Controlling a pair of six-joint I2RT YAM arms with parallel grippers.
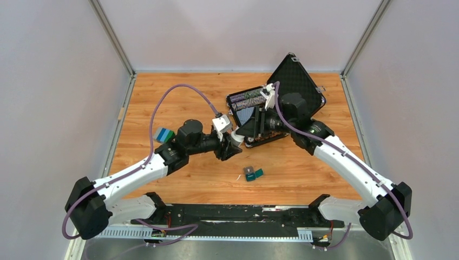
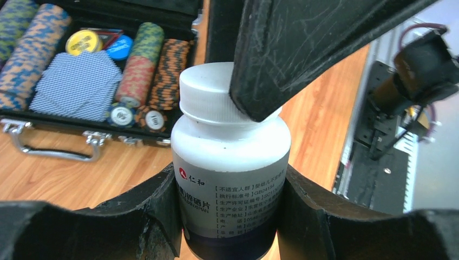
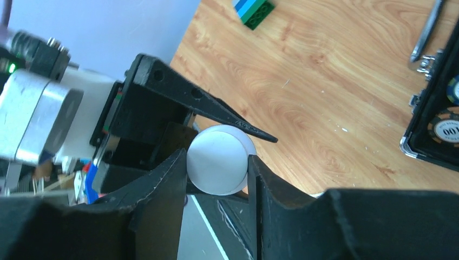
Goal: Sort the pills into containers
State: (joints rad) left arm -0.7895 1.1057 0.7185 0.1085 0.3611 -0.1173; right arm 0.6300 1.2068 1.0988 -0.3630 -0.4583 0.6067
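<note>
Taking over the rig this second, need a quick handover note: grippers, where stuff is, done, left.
Left gripper: shut on the body of the white plastic pill bottle, held off the wooden table.
Right gripper: fingers on either side of the white screw cap, appearing to touch it.
Tiny dark-teal square box: lid open, on the table in front of the open black chip case.
Done: bottle lifted, cap gripped.
Left: unscrew the cap, get pills into the box. No pills in view.

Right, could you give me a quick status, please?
Left gripper clamped on pill bottle. Right gripper gripping its white cap, not yet off. Teal box open on table. Chip case close behind.
</note>
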